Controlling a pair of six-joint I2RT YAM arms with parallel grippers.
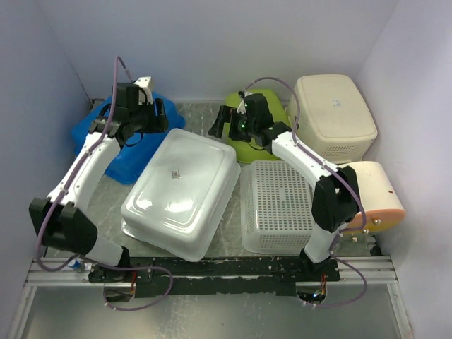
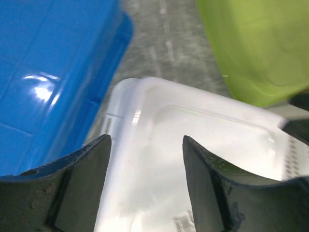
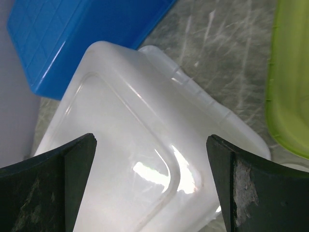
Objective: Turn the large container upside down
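Seen from the top camera, the blue bin [image 1: 116, 145] sits at 10 o'clock on the table [image 1: 106, 205], bottom up. The left gripper [image 1: 164, 113] hangs over the blue bin's right edge, near the far-left corner of the container. In its wrist view its 2 fingers [image 2: 91, 183] stand apart with nothing between them, so it is released.

The container [image 1: 180, 191], white and the largest thing here, lies at the centre and reaches toward 7 o'clock. It is bottom up, its flat base with a small label facing the camera. It is slightly tilted, and its rim shows along the near side. Its far-left corner is just beside the blue bin, and its right edge is just beside the basket.

The right gripper [image 1: 220, 124] hovers at 12 o'clock over the container's far-right corner. Its wrist view shows the jaws spread wide and empty.

The green bin [image 1: 265, 106] sits behind that gripper at 1 o'clock. The white mesh basket [image 1: 277, 206] lies bottom up at 4 o'clock. The cream bin [image 1: 333, 116] is at 2 o'clock, also bottom up. An orange-rimmed tub [image 1: 374, 192] lies on its side at 3 o'clock, against the right wall.
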